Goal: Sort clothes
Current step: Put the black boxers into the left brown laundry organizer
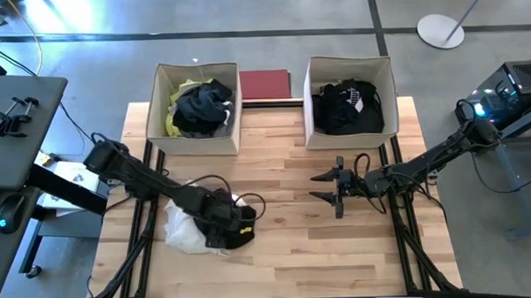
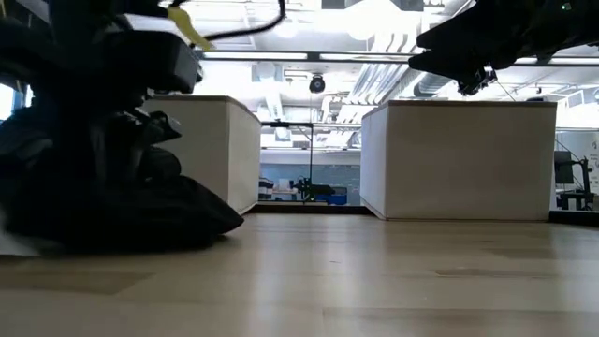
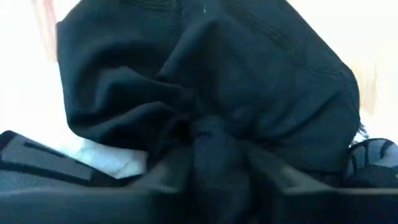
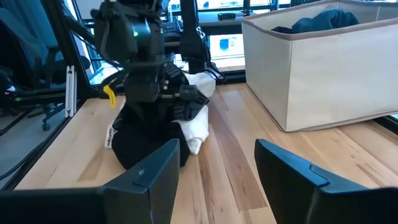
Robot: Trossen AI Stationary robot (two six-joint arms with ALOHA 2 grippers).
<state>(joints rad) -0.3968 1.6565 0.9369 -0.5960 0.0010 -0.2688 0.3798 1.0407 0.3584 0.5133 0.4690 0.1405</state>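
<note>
Left claw [image 1: 226,223] is down on the pile at the near left of the table, fingers pinching a bunch of black garment [image 3: 205,81]; wrist view shows the cloth gathered into a tight fold right between the fingers. A white garment [image 1: 181,227] lies just left of the claw, touching the black one, partly under it

Handling call: soft, light, floppy, no stiffness. It'll drape and hang when lifted, and a trailing edge could drag the white piece along. The bunched fold looks like the right spot to hold; a thin single layer would likely slip out

Left box [image 1: 198,107] sits well beyond the left claw, already holding dark and yellow clothes. Red board [image 1: 265,84] lies between the boxes at the far edge

Right claw [image 1: 329,187] hovers above bare table, fingers partly open, nothing in them. Right box [image 1: 351,100] is just beyond it, with black clothes inside
</note>
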